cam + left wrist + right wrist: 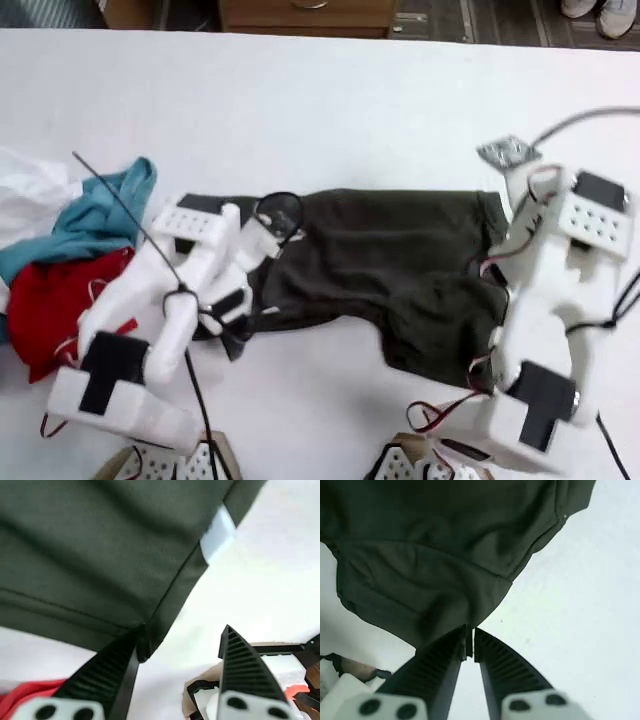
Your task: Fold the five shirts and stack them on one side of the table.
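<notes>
Tag: white tag (217, 532) at the edge of the dark shirt (90, 555); print on it can't be made out.
Dark shirt: mid table (320, 100), laid out side to side in high view. Mostly flat, but rumpled and bunched at the end by the R arm.
L gripper (182, 635): jaws wide apart, nothing clamped. One fingertip (135, 647) touches the shirt's hem corner; the other finger is over bare table.
R gripper (471, 632): jaws nearly together, w/ a fold of the dark shirt's edge pinched between the tips.
Pile: red shirt (55, 300), teal shirt (100, 215) and white shirt (30, 185) heaped unfolded at the table side by the L arm, touching one another. Pile is just beside the dark shirt's end.
In the way: L arm sits over the dark shirt's pile-side end, R arm over its other end. A black wire (130, 225) runs slantwise across the L arm.
Other: R arm's own wrist camera board above the table; wood cabinet (305, 15) beyond the far table edge.
</notes>
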